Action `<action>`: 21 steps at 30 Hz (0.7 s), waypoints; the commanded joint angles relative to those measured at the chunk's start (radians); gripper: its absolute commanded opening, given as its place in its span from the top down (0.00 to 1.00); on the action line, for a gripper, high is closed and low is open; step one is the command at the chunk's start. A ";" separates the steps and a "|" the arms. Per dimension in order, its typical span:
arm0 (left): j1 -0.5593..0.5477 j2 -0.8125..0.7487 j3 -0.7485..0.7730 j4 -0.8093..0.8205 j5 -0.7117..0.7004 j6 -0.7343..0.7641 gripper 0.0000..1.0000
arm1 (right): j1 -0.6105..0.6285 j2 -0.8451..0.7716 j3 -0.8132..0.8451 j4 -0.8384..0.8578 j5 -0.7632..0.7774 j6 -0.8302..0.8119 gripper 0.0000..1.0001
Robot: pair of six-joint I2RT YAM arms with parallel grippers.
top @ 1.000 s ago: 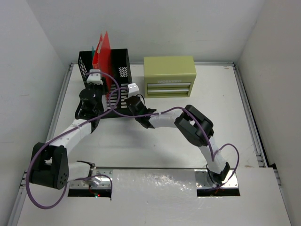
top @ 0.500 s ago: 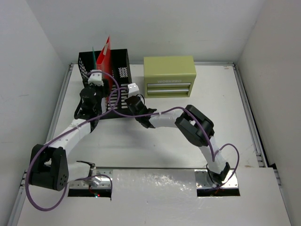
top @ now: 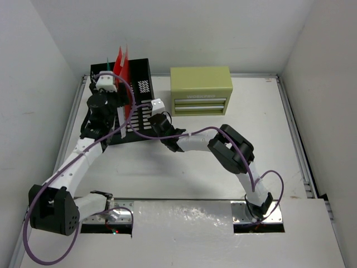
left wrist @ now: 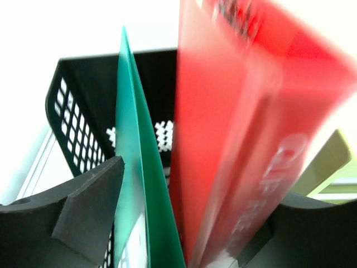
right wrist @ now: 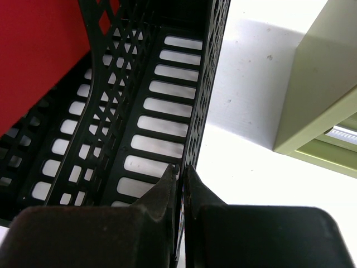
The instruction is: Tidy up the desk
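Desk [top: 251, 145]: white tabletop, spread well below and around both pairs of jaws.

Left gripper [left wrist: 192, 195]: rose a little during the last 1 second, staying over the left part of the black mesh file rack [top: 139, 72]. Jaws apart, with 2 folders standing between them: green folder [left wrist: 136, 167] just against the left pad, red folder [left wrist: 234, 139] close to the right finger. Cannot tell whether pressed or only bracketed, the red one being blurred. Leaning to the right 0.5 second ago, now standing more upright inside the rack.

Right gripper [right wrist: 181, 178]: same place as before. Jaws almost together, clamped on the thin right wall of the rack, probably to keep it from sliding. Olive-green drawer box [top: 201, 89] to the right of these jaws, apart from the rack.

Meaning for the task, as a judgement: filing of the 2 folders nearly finished; left to do, settling them fully down and letting go.
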 commanded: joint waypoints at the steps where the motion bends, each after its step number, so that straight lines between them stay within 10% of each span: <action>1: 0.013 -0.028 0.073 -0.011 0.025 -0.019 0.31 | 0.022 -0.025 -0.001 -0.031 -0.083 -0.007 1.00; 16: 0.013 -0.015 0.185 -0.007 0.045 -0.019 0.33 | 0.022 -0.013 0.017 -0.051 -0.082 -0.010 1.00; 21: 0.013 -0.012 0.197 -0.049 0.062 -0.024 0.53 | 0.022 -0.014 0.014 -0.052 -0.069 -0.011 1.00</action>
